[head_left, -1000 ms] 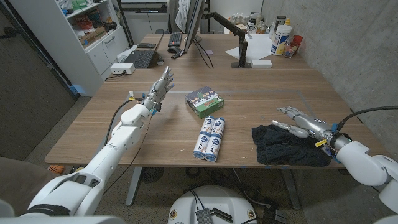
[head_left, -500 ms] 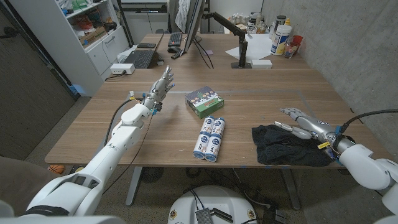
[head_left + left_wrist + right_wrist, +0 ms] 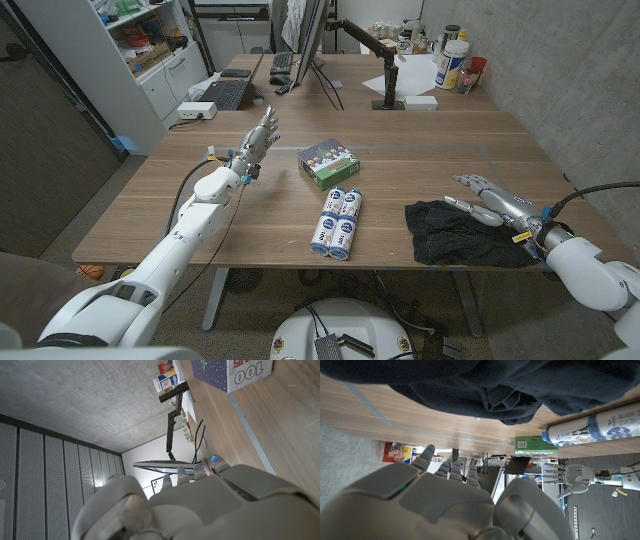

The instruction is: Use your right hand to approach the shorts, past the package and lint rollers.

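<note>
Dark shorts (image 3: 462, 235) lie crumpled at lower right of the desk (image 3: 400, 170), judged soft, light and best pinched at a raised fold; right robot hand (image 3: 487, 201) hovers spread, holding nothing.

We saw a long wooden table (image 3: 420, 140) | on it near the front edge, dark shorts (image 3: 460, 236) lay crumpled at the right | two lint rollers (image 3: 340, 222) lay side by side, touching, at the middle | a green package (image 3: 329, 161) sat just behind them | monitor stand, keyboard and bottles stood at the far end
</note>
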You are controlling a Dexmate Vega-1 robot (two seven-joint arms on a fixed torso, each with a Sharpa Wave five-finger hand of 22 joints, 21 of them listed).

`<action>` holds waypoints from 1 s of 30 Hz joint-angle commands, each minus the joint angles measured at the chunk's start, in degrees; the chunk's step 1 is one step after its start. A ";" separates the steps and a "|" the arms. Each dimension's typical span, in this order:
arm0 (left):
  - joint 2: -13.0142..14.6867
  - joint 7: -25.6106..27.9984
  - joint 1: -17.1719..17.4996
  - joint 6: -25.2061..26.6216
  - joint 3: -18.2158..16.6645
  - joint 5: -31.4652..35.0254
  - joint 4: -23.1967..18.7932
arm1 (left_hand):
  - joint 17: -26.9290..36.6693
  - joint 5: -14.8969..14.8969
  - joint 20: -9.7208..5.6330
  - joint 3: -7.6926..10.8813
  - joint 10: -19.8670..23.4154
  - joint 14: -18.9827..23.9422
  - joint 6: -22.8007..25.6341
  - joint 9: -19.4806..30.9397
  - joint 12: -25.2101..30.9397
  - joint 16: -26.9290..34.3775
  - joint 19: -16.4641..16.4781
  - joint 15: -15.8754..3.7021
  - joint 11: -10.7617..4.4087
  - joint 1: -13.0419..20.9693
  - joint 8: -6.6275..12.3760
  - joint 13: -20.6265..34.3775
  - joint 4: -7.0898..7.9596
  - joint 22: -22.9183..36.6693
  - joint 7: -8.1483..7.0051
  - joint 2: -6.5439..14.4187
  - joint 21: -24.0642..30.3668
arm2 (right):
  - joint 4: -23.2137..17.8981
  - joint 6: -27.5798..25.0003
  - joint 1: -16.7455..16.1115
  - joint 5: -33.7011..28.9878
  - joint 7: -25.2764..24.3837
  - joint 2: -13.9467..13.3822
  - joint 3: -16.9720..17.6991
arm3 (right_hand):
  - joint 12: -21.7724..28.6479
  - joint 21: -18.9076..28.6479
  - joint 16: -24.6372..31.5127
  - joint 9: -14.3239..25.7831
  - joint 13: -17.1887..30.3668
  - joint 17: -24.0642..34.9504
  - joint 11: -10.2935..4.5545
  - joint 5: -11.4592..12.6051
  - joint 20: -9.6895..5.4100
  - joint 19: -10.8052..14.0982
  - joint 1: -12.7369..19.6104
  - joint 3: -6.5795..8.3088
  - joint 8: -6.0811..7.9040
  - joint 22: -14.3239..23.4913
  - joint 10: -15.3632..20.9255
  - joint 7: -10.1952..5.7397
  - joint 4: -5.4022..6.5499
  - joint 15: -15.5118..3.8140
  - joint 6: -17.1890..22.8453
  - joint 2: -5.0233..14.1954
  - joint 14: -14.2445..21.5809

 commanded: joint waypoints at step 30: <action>0.60 -0.32 -0.61 0.75 0.43 0.37 -0.10 | 0.30 -0.06 0.33 0.42 0.25 -3.46 0.54 0.12 0.37 0.40 -0.29 0.22 0.06 0.44 0.44 0.12 -0.03 0.21 -0.06 -0.11 0.26 | -0.21 -2.69 -1.18 0.08 -3.57 -0.24 -2.89 | -0.33 -0.19 -0.04 0.34 0.32 0.37 -0.05 -0.32 0.33 -1.10 0.49 -0.52 -0.71 0.19 -1.65 -0.46 -0.08 0.20 -2.37 -0.20 -4.45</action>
